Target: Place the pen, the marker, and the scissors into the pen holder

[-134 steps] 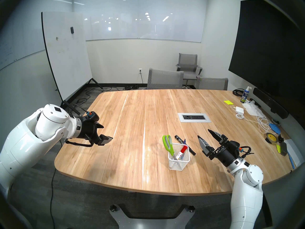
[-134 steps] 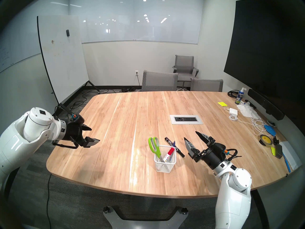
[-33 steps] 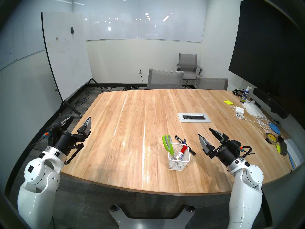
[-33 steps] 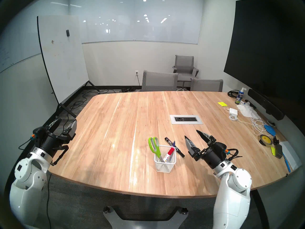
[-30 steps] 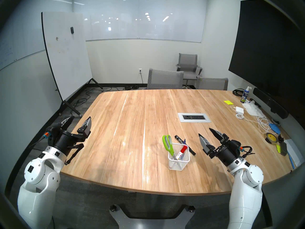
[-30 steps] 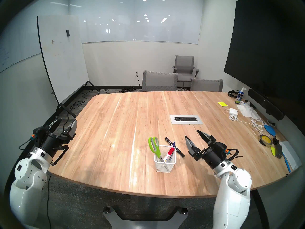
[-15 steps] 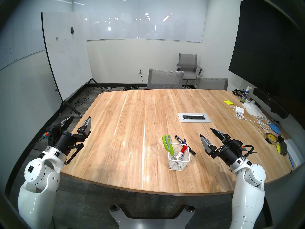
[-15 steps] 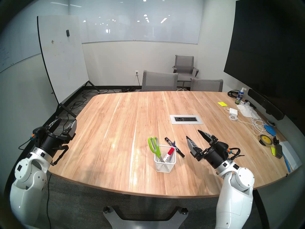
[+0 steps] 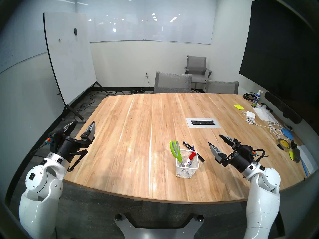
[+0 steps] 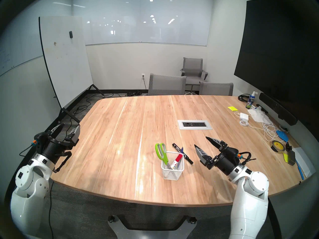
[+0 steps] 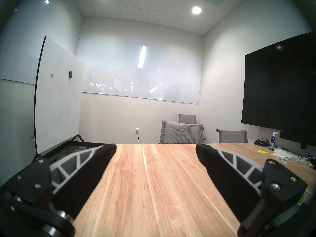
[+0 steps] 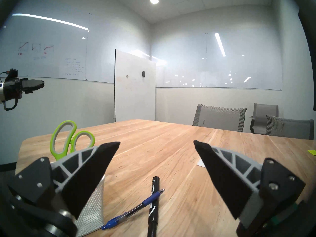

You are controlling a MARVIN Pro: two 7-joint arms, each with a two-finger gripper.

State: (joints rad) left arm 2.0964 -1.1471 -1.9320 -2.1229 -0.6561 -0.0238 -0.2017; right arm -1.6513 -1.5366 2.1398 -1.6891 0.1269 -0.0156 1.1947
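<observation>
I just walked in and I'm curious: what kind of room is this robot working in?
It looks like an office meeting room: a large wooden conference table, gray mesh office chairs around it, a rolling whiteboard and a big dark wall screen.

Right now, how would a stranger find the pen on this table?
Find the white mesh pen holder on the wooden table. Behind it lie two crossed sticks. The pen is the slim blue one; the black marker is thicker.
</observation>
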